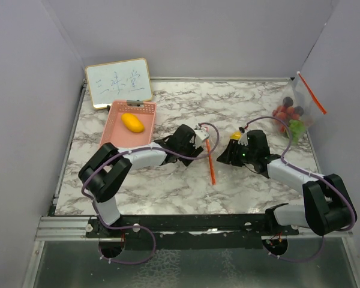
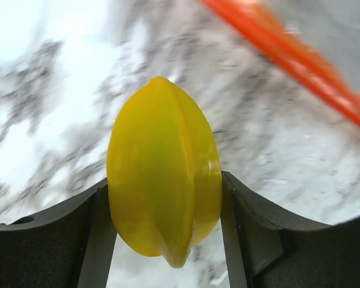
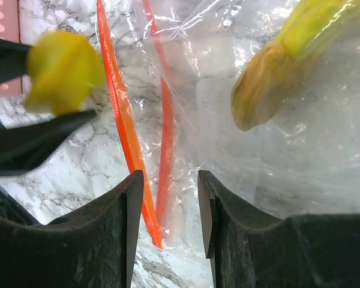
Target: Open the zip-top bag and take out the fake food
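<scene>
A yellow ridged fruit piece (image 2: 162, 174) sits squarely between the fingers (image 2: 60, 240) of the left gripper (image 2: 165, 183), its flanks touching both pads and its pointed lower end hanging below them, over the marble table (image 1: 168, 186). The right wrist view shows the same piece as a yellow blur at its left edge, just outside the clear zip-top bag (image 3: 228, 120) and beside the bag's orange zip strip (image 3: 123, 120). A banana (image 3: 264, 96) lies inside the bag, beyond the right fingers and off to their right, its upper end cut off by the frame. From above the clear film is almost impossible to make out; only the orange strip shows between the two grippers. A mango (image 1: 132, 122) lies in the pink basket (image 1: 115, 133), well apart from both arms, and a second bag (image 1: 306, 99) leans on the right wall with a red berry cluster (image 1: 285, 112) and a green bit (image 1: 296, 127). The left fingers are closed against the yellow piece, pinching it. The right gripper (image 3: 171, 180) has its fingers (image 3: 108, 234) partly spread, with film and zip strip in the gap; no pinch shows.
</scene>
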Controlling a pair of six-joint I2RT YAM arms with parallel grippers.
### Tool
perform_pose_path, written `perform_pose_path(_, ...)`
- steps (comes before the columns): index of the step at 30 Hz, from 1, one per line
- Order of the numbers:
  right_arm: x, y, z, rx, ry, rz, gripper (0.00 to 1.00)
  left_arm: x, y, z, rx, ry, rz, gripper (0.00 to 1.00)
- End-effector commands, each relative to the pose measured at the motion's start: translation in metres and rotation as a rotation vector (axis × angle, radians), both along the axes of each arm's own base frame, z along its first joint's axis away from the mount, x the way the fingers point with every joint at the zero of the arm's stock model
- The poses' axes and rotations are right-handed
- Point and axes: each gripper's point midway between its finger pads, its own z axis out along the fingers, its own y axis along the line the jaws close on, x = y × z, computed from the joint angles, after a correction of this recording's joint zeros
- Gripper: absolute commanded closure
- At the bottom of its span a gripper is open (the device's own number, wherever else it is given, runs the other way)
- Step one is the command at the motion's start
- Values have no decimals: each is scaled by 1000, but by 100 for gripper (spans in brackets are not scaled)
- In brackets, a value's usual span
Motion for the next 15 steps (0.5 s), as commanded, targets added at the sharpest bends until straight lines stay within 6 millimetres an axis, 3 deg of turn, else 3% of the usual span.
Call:
perform_pose_path(1,14,4,18,14,-47,16,58,50,41,58,-123,-150,326,50)
perform_pose_path(6,18,5,22,11,-66,20,58,83,86,121,-260,-268,589,48)
perform_pose_path(9,15,9,21,37,-56,36,59,100,128,154,-339,-338,768,43)
perform_pose_path(11,13,11,21,51,-53,43,59,109,162,161,-387,-343,898,41)
perform_pose_path(15,9,8,22,44,-62,40,59,113,216,142,-467,-276,1084,41)
